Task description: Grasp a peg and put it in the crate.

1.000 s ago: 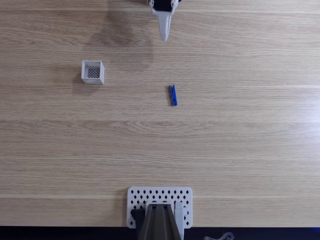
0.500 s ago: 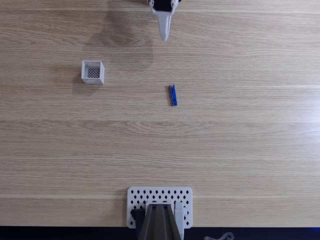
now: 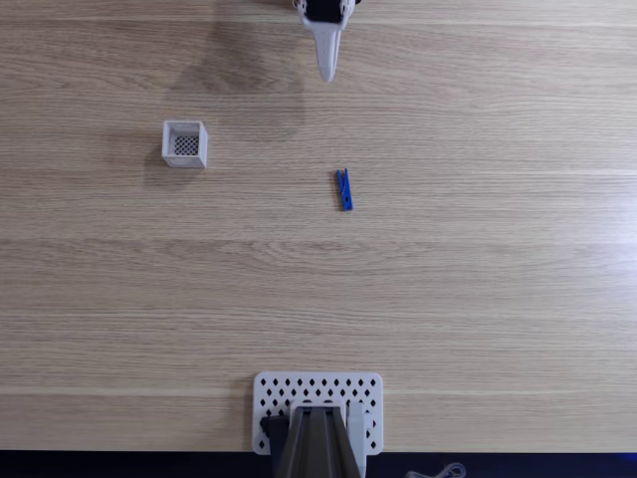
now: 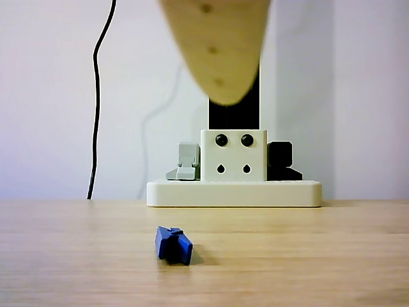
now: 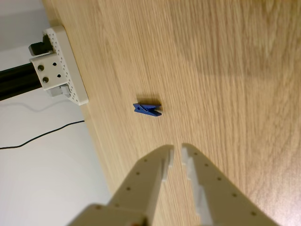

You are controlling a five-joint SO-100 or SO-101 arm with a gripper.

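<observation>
The blue peg point(image 3: 343, 189) lies flat on the wooden table near its middle in the fixed view. It also shows as a small blue peg point(image 5: 147, 109) ahead of the fingertips in the wrist view, and end-on as the peg point(image 4: 173, 245) in the other view. The white crate point(image 3: 185, 143) with the dark mesh bottom stands apart, to the peg's upper left. My gripper point(image 3: 326, 72) hangs at the top edge, well short of the peg. The gripper point(image 5: 177, 149) has its jaws almost together, holding nothing. The gripper point(image 4: 220, 96) is a blurred tan tip above the table.
A white perforated plate point(image 3: 318, 396) with a dark post sits at the table's bottom edge in the fixed view; the same plate point(image 5: 70, 70) is at the table edge in the wrist view. A black cable point(image 4: 96, 102) hangs along the wall.
</observation>
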